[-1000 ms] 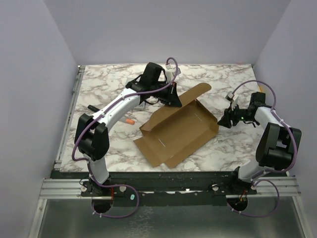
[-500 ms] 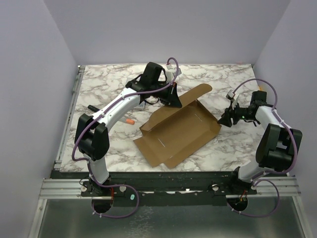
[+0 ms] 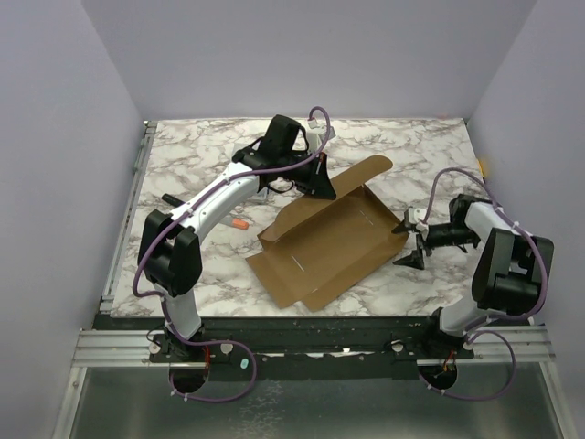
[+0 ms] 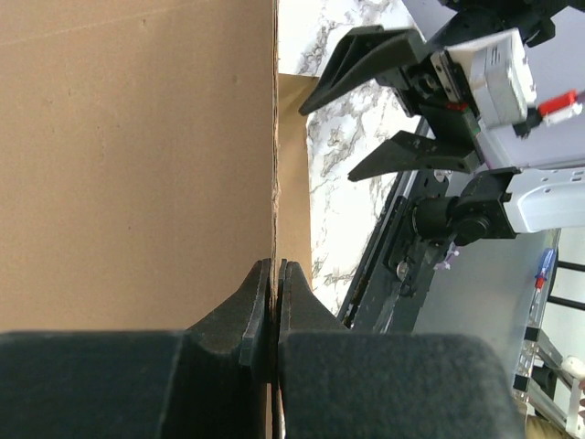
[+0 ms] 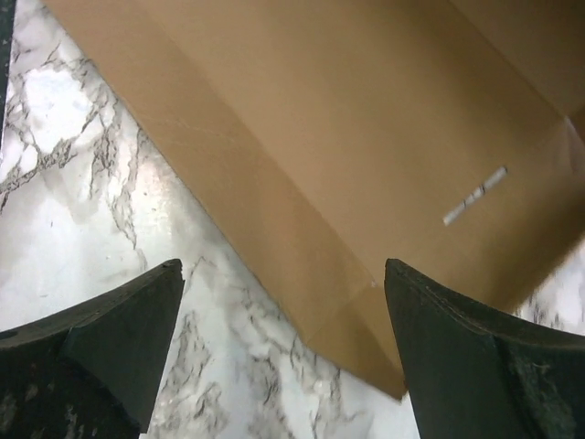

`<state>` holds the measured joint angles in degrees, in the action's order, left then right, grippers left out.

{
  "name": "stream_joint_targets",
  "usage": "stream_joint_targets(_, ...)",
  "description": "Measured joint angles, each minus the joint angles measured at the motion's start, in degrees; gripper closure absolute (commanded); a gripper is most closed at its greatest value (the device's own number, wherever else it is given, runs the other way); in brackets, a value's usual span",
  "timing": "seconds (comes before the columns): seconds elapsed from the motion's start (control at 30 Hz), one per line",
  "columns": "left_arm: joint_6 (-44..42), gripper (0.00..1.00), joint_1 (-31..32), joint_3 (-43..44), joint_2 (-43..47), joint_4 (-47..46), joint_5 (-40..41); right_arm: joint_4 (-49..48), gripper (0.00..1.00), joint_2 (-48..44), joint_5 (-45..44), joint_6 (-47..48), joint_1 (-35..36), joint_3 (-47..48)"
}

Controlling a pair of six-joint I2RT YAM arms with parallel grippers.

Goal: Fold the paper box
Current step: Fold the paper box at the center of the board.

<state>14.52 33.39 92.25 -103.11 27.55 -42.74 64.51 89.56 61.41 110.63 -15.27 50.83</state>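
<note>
The paper box (image 3: 329,242) is a brown cardboard sheet lying mid-table, its side walls partly raised and a long flap lifted at the back. My left gripper (image 3: 322,183) is shut on that flap; in the left wrist view its fingertips (image 4: 276,274) pinch the thin cardboard edge (image 4: 137,155). My right gripper (image 3: 405,244) stands open just off the box's right corner, touching nothing. The right wrist view shows its two fingers spread wide (image 5: 281,265) over the marble, with the box's corner (image 5: 347,137) ahead of them. The open right gripper (image 4: 384,110) also appears in the left wrist view.
A small orange piece (image 3: 239,222) lies on the marble table (image 3: 201,146) left of the box, with a dark rod (image 3: 171,198) farther left. Purple walls close in the table on three sides.
My right gripper has swung toward the near side, come closer to the box's right corner, and opened wide. The left gripper has kept its grip on the flap.
</note>
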Motion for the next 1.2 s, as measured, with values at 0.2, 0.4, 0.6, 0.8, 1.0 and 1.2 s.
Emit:
stream_joint_targets(0.2,0.2,1.0,0.0,-0.1,0.0,0.0,0.0,-7.7,0.1,-1.1,-2.9,3.5,8.3,-4.1)
stream_joint_targets(0.4,0.7,1.0,0.0,-2.6,1.5,-0.5,0.2,-14.2,0.19,-1.2,-6.2,2.3,12.8,-5.3)
stream_joint_targets(0.6,0.9,1.0,0.0,-2.9,2.7,-0.5,0.2,-18.5,0.33,0.2,-8.9,-0.3,14.8,-5.3)
stream_joint_targets(0.8,0.9,1.0,0.0,-2.9,2.7,-0.6,0.1,-19.0,0.48,0.2,-9.0,-3.9,15.0,-4.4)
stream_joint_targets(1.0,0.9,1.0,0.0,-2.9,2.7,-0.6,0.1,-19.2,0.55,0.2,-7.2,-9.4,15.0,-1.1)
stream_joint_targets(1.2,0.9,1.0,0.0,-2.9,2.7,-0.7,0.1,-20.6,0.59,0.7,-4.6,-13.9,15.0,0.6)
